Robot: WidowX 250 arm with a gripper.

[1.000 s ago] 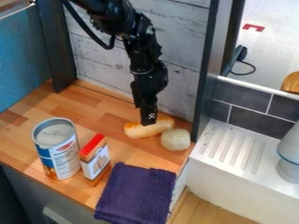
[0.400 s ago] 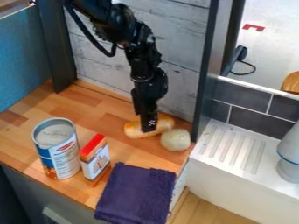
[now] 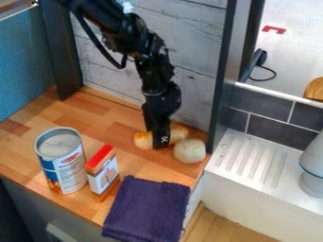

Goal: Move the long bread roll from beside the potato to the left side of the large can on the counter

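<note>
The black gripper (image 3: 161,142) points down at the bread roll (image 3: 179,133), covering the roll's middle so that its two ends show on either side. Whether the roll is held cannot be told. Just right of the gripper, a pale round vegetable (image 3: 190,151) lies against or very near the roll's right end. All of these are toward the back right of the wooden counter (image 3: 95,113).
A can (image 3: 62,160) and a red-topped box (image 3: 103,172) stand at the front left. A folded purple cloth (image 3: 146,208) hangs over the counter's front edge. A dark post and a white sink unit (image 3: 252,170) bound the right side.
The gripper has come down, from just above the roll to over its middle and slightly in front. The roll, the vegetable and the other objects have kept their places.
</note>
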